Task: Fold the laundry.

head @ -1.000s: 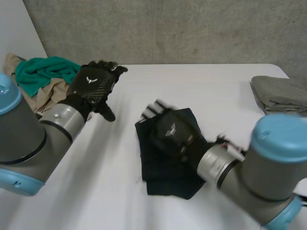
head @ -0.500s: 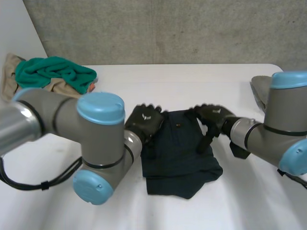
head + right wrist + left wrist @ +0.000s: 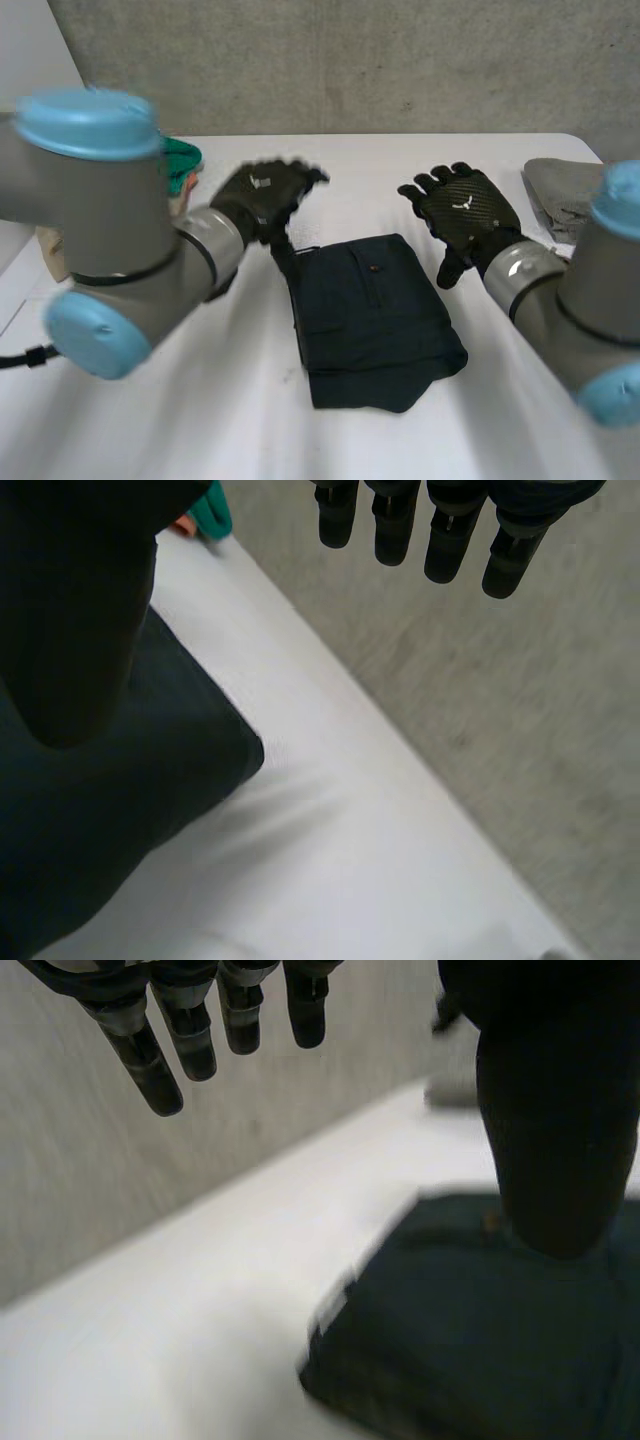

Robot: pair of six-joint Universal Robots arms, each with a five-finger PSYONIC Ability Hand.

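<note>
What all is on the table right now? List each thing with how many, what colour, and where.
dark garment: one, navy, folded flat at the table's middle
teal cloth: one, teal, far left of the table, partly behind the left arm
grey cloth: one, grey, folded at the table's right edge
table: one, white, under everything
left hand: one, black, open, by the garment's far left corner
right hand: one, black, open, right of the garment's far edge

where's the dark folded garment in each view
Head view: dark folded garment on the white table, between left robot hand and right robot hand.
Left wrist view: garment lies under the left thumb.
Right wrist view: garment lies under the right thumb.
Shared landmark: table edge meeting the grey wall.
</note>
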